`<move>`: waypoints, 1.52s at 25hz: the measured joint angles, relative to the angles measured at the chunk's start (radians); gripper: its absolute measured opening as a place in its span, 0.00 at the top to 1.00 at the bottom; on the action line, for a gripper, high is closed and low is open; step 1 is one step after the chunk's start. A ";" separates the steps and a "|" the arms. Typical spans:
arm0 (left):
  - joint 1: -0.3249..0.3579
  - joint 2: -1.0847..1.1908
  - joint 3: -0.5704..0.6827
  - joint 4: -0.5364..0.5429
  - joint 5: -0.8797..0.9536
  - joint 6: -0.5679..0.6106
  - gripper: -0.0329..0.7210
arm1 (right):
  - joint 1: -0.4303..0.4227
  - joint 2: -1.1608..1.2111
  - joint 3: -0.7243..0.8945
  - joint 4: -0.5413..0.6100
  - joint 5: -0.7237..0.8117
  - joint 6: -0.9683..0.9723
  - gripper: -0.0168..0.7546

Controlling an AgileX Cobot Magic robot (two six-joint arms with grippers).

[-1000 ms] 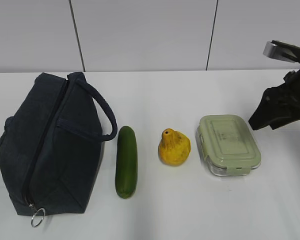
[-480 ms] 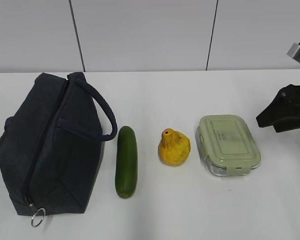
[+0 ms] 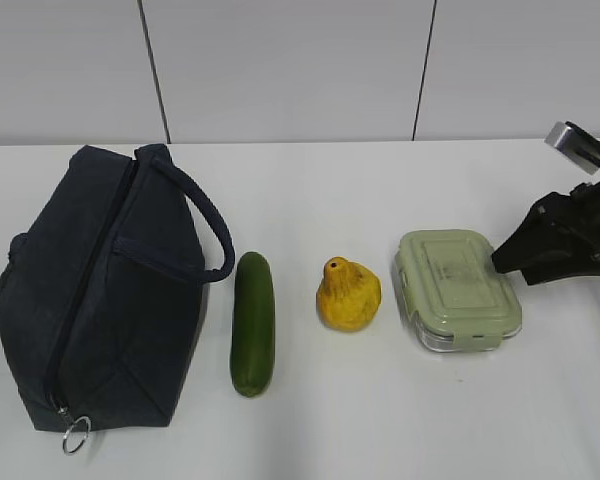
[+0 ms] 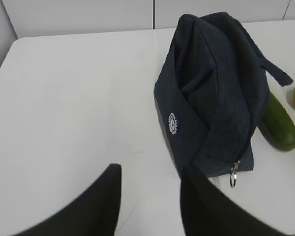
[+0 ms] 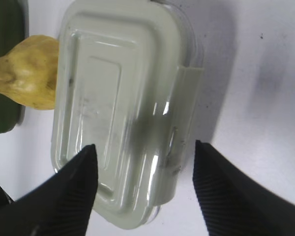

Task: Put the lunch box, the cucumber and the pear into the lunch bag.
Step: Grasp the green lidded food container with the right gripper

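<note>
A white table [image 3: 380,430] stands against a pale panelled wall [image 3: 280,70].

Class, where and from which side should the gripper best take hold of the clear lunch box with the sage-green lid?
Probably from above, across the narrow width of the clear, sage-green-lidded lunch box: it lies flat, and the open right gripper already has one finger over the lid and one outside the box's edge.

A: What lies on the worktop [image 3: 340,430]?
B: From left: lunch bag [image 3: 95,290], cucumber [image 3: 253,322], pear [image 3: 348,294], lunch box [image 3: 457,288], in one row.
A: The right gripper [image 3: 505,262]?
B: Over the lunch box's right end.

Right claw [image 3: 502,262] nearer lunch box [image 3: 457,290]
</note>
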 joint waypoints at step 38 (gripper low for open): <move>0.000 0.000 0.000 0.000 0.000 0.000 0.64 | 0.000 0.161 -0.016 0.146 0.062 -0.168 0.21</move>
